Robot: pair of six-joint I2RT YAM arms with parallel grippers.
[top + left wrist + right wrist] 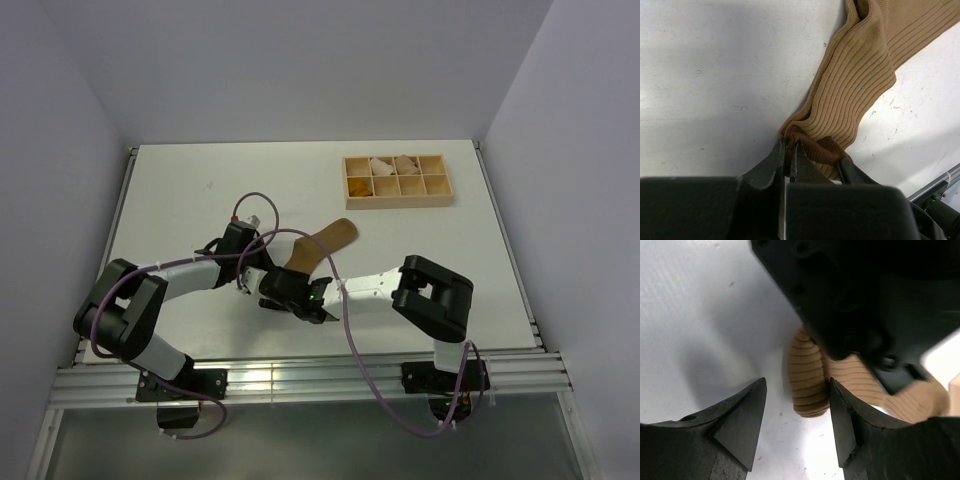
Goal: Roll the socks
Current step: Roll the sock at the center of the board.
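One tan-brown ribbed sock [322,243] lies slanted on the white table, its toe toward the back right. Its near end is bunched up. In the left wrist view my left gripper [788,146] is shut on the darker brown cuff [817,150] of that sock [860,75]. My right gripper [797,387] stands open around the folded end of the sock [807,385], which rests against the right finger [845,415] and stays apart from the other finger. From above, the left gripper [266,284] and the right gripper [298,300] meet at the sock's near end.
A wooden tray [396,180] with several compartments stands at the back right, with pale bundles and something orange in it. The left gripper's black body [855,300] hangs just above the right gripper. The table's metal rail [320,372] runs along the near edge.
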